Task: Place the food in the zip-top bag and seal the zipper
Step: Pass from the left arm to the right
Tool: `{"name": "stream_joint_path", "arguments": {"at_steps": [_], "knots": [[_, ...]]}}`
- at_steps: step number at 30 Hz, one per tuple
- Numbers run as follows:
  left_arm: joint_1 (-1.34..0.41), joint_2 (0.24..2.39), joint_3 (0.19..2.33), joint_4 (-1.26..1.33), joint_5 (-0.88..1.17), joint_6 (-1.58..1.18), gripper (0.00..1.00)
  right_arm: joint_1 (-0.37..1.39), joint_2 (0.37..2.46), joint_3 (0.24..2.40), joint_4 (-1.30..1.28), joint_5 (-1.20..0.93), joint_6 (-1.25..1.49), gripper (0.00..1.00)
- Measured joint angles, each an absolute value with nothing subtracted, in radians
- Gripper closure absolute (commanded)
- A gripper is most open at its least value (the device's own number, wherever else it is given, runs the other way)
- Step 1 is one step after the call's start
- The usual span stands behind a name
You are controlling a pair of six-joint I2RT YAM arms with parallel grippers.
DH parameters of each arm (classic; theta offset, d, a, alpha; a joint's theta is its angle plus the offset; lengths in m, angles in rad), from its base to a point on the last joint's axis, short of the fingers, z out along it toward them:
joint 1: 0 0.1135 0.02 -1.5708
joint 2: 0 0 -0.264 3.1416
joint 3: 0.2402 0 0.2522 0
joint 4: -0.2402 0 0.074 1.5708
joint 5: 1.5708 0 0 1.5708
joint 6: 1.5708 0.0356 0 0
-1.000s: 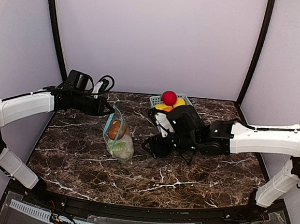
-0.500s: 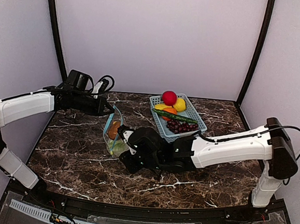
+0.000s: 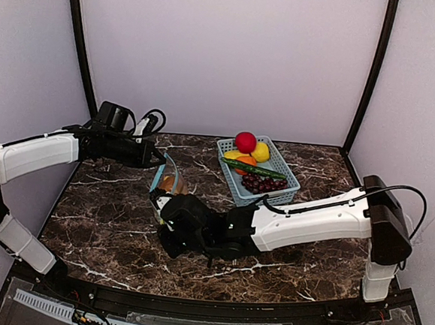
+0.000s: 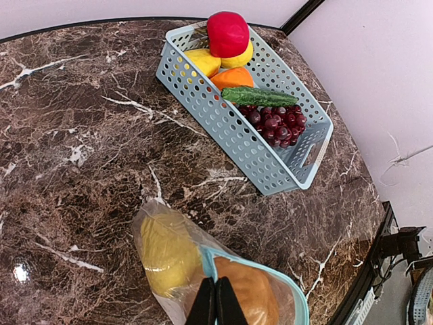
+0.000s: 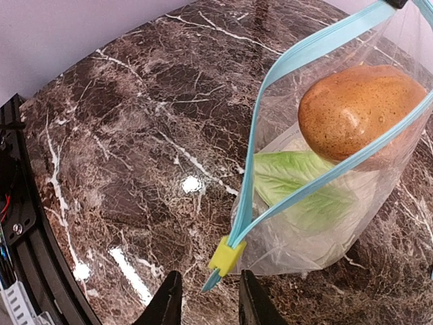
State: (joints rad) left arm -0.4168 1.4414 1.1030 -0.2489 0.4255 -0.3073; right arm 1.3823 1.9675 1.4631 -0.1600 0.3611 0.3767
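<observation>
1. Yellow plastic marks the point that matters: the small yellow slider clip (image 5: 226,256) sits at the near end of the narrow light-blue zipper (image 5: 325,39). It lies just ahead of the right fingers (image 5: 169,301) and in line with the gap between them.
2. From the clip, the zipper's long axis runs up and away towards the far corner. Its two tracks stand parted, so we judge the mouth unsealed.
3. The clear, flat plastic zip-top bag (image 5: 298,244) hangs from that far corner with its lower part resting on the dark marbled tabletop (image 5: 135,135).
4. Inside it we see a brown speckled rounded toy food (image 5: 358,108) lying between the tracks, over a pale piece with green leaves (image 5: 304,193).
5. The right fingers are apart and grip nothing. Only the strip's loose blue tail dips between their tips, and the clip is not yet enclosed.
6. The left fingers (image 4: 206,308) are pressed together, clamped on the bag's blue-edged rim at the far end.
7. We judge the right arm nearer the clip. It should close on the clip and draw it along the strip towards the left arm's hold.
8. The light-blue lattice basket (image 4: 223,128) stands well apart.
</observation>
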Motion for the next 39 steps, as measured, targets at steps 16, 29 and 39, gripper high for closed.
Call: {"name": "stream_joint_path", "arguments": {"at_steps": [16,29,39], "knots": [[-0.417,1.441,1.103,-0.249,0.425,-0.308,0.99,1.382,2.016,1.514,-0.214,0.413,0.387,1.00],[-0.417,1.419,1.106,-0.315,0.323,-0.273,0.99,1.338,1.810,1.338,-0.178,0.321,0.317,1.00],[-0.417,1.288,1.038,-0.351,0.470,-0.274,0.99,1.166,1.636,1.121,-0.021,-0.092,0.215,1.00]]}}
